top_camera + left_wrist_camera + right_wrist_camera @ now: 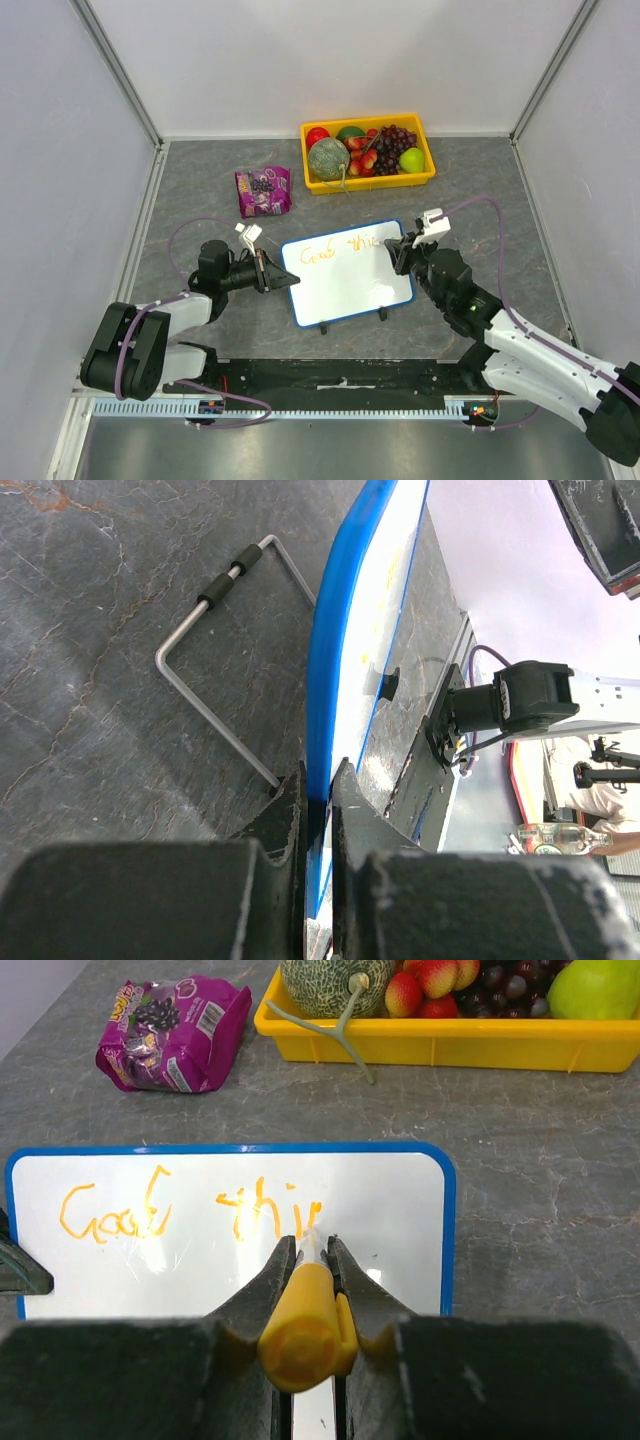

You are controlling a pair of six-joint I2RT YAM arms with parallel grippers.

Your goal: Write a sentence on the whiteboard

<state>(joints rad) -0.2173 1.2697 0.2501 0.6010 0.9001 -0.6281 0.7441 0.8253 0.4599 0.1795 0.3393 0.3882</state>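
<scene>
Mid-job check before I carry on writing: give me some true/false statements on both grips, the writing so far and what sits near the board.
1. The left gripper clamps the blue edge of the whiteboard. True.
2. The right gripper is open and empty. False: it is shut on the orange marker, tip at the board.
3. The sentence fills two lines. False: one line, roughly "Good thi".
4. A purple snack bag lies left of the yellow tray. True.
</scene>
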